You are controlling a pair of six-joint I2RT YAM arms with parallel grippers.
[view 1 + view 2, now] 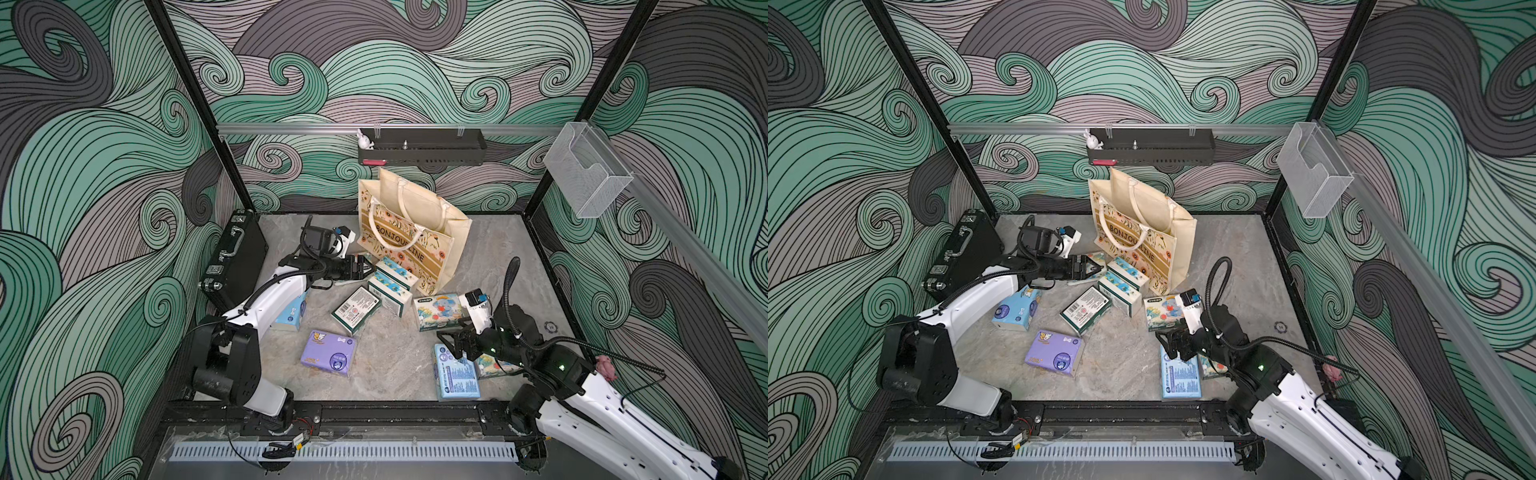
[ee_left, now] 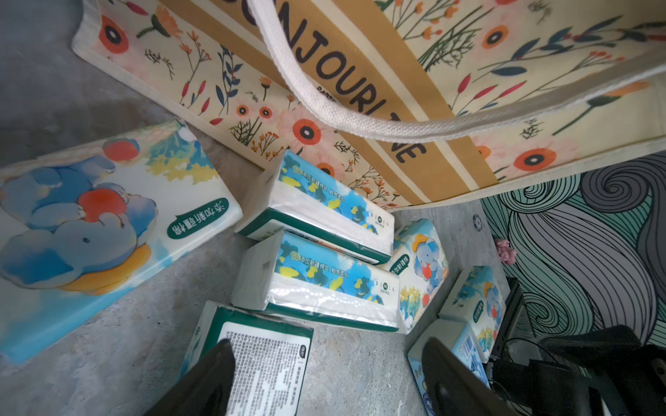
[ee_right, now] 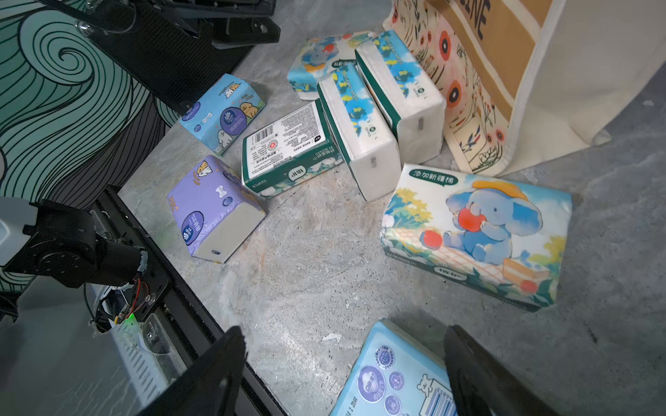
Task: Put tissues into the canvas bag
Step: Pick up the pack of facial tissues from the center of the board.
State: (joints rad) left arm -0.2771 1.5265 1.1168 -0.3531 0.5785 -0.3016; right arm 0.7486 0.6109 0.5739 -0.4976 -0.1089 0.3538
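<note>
Nearest the front edge of the counter [image 1: 386, 374], the right pincer [image 1: 451, 344] hangs spread and empty over the far end of a blue pack [image 1: 456, 380]. The pack lies flat, its long axis running front to back. The right wrist view shows it between the dark fingers [image 3: 216, 374], neither visibly pressing it. A reach farther in looks the likely next move. A hidden pack [image 2: 475, 306], elephant-printed, lies partly under this arm.

Farther in, a purple pack [image 1: 328, 354] and a green pack [image 1: 356, 309] lie loose mid-counter. An elephant pack [image 1: 436, 312] lies to their right and a cartoon pack [image 1: 1016, 309] under the left arm. Beyond them two floral packs [image 1: 390, 296] stand on edge side by side, just beside the foot of the bag [image 1: 415, 232].

The left pincer [image 1: 366, 268], also spread and holding nothing, hovers just left of them. Its wrist view shows the green pack below and the floral packs ahead.

At the back the bag stands upright with its mouth open, well beyond the right pincer and up-counter from the blue pack. No tissues show inside; all in view lie on the counter. The left arm is nearer the bag, the right nearer the blue pack. A briefcase [image 1: 235, 257] stands at far left.
</note>
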